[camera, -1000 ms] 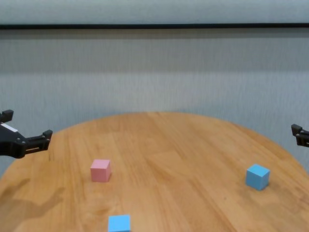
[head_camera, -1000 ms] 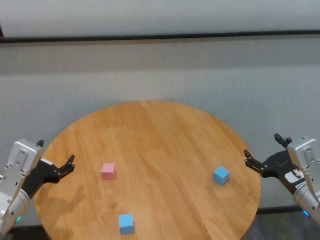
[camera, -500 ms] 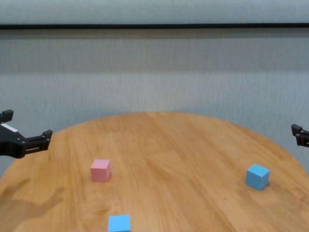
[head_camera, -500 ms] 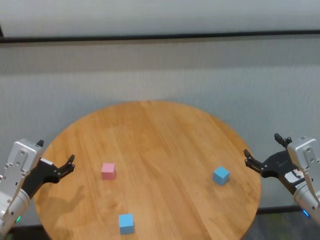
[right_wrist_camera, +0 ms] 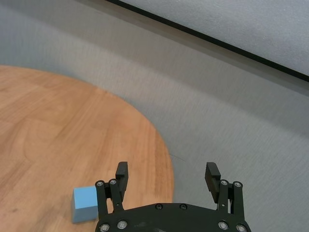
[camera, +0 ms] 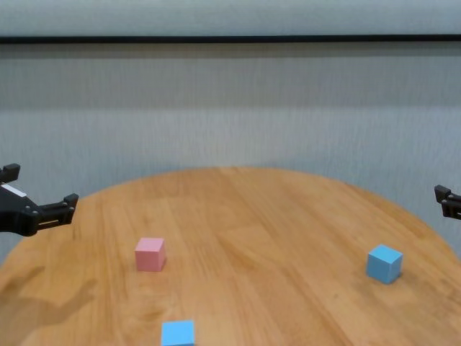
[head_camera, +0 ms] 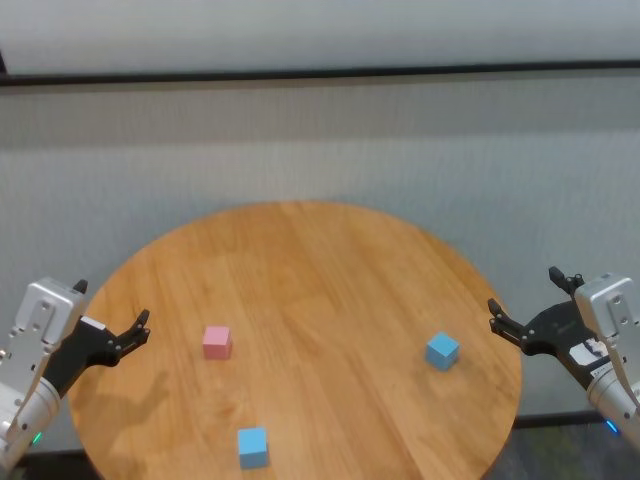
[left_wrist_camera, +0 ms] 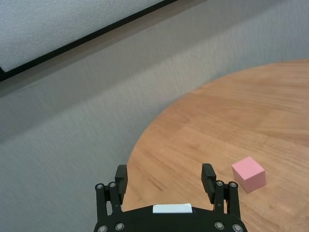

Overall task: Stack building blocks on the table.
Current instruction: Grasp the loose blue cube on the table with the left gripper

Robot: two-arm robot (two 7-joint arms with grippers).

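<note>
Blocks all lie apart on the table [head_camera: 300, 260]: pink block [head_camera: 216, 342] toward the left, one blue block [head_camera: 252, 446] at the near edge, other blue block [head_camera: 442, 351] toward the right. They look light, stiff and matte, so probably not slippery; best pinched across two opposite flat sides, low enough to set down square. Left gripper [head_camera: 120, 325] hovers at the table's left rim, jaws spread and empty; right gripper [head_camera: 527, 303] likewise just off the right rim.

We find no text, brand, number or sign that can be read anywhere. The left gripper [left_wrist_camera: 165, 175] carries a small white label on its body, just behind the fingers, but we see nothing printed on it.
</note>
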